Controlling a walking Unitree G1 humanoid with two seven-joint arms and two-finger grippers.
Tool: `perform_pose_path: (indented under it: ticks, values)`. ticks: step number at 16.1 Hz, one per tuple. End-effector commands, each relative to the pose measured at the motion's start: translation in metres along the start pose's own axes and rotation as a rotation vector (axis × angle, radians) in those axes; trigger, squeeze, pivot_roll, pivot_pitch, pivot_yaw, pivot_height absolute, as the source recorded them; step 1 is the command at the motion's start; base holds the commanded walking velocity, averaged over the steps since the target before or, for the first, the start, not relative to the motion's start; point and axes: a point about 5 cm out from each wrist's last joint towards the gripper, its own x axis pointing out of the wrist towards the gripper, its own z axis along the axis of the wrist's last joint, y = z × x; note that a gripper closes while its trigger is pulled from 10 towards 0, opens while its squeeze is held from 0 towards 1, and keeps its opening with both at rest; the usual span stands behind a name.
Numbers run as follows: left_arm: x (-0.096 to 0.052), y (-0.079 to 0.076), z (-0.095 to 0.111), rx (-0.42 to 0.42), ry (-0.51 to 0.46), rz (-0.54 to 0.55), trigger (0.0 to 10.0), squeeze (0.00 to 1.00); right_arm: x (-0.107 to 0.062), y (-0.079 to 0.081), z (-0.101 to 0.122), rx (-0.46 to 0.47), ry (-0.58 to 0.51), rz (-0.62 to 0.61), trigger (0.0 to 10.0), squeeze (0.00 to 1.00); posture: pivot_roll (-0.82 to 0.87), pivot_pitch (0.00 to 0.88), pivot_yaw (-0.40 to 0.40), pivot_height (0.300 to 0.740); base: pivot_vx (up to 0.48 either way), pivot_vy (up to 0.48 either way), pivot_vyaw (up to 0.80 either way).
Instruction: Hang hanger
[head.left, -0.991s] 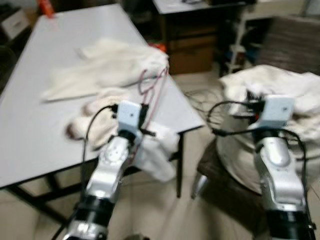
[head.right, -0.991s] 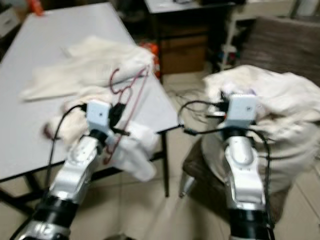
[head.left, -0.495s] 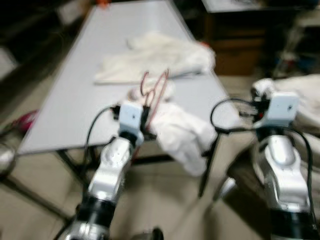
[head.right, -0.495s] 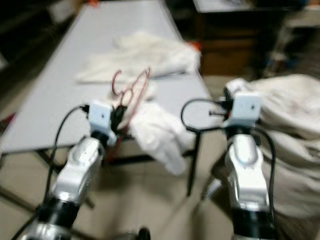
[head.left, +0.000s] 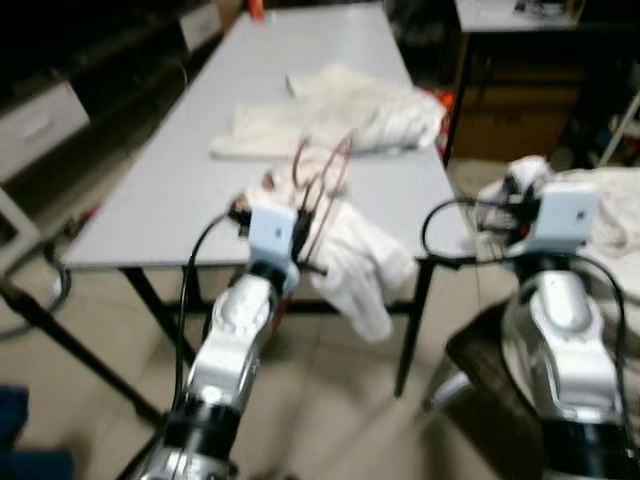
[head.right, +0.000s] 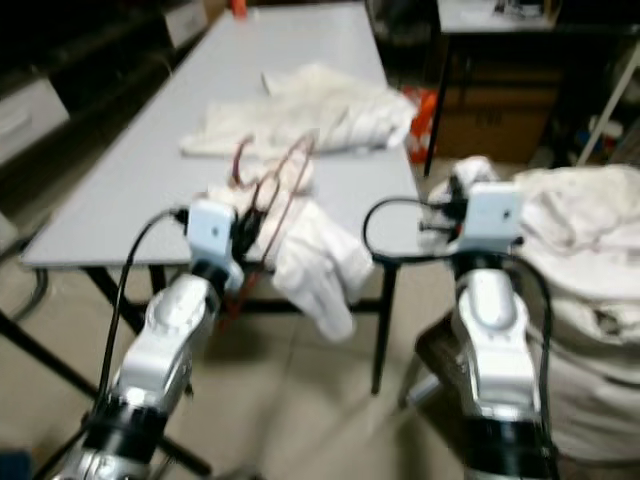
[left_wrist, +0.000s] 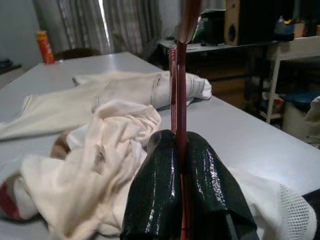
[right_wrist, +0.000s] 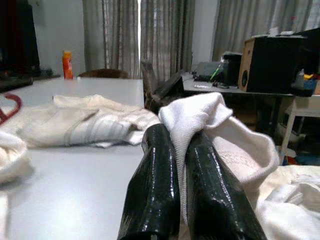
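Your left gripper is clamped on the thin red wire hanger, held above the long grey table's edge. Your right gripper pinches a white knitted cloth.

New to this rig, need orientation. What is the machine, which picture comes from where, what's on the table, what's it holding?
It is a walking humanoid with two silver arms, each ending in two long black fingers. The two wide pictures come from its head, looking down over both arms. The other two come from wrist cameras looking along the fingers. The left gripper is shut on a red hanger. The right gripper is shut on a white cloth. On the grey table lie a pale garment and more white cloth draped over the near edge. An orange bottle stands at the far end.
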Motion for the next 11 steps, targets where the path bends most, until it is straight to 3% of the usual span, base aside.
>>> perform_pose_path:
  ticks: [1,3,6,7,11]
  values:
    - [-0.002,0.008,-0.002,0.011,0.021,0.030,10.0,0.00,0.002,0.008,0.003,0.006,-0.015,0.029,0.0,0.00,-0.13,0.000,0.106,0.740,0.000,-0.442,0.59]
    - [-0.003,0.008,-0.003,0.010,0.023,0.029,10.0,0.00,0.002,0.009,0.002,0.000,-0.011,0.032,0.0,0.00,-0.13,0.000,0.106,0.740,0.000,-0.442,0.60]
    - [-0.003,0.007,-0.003,-0.007,0.021,0.034,10.0,0.00,0.001,0.011,-0.004,-0.015,0.034,0.050,0.0,0.00,-0.13,0.000,0.106,0.740,0.000,0.000,0.63]
    - [-0.003,0.007,-0.003,-0.007,0.021,0.035,10.0,0.00,0.001,0.012,-0.008,-0.009,0.059,0.052,10.0,0.00,-0.13,0.000,0.106,0.740,0.000,0.000,0.00]
    - [-0.002,0.010,-0.003,-0.006,0.017,0.052,10.0,0.00,0.000,0.012,-0.011,-0.005,0.073,0.047,10.0,0.00,-0.13,0.000,0.107,0.740,0.000,0.000,0.00]
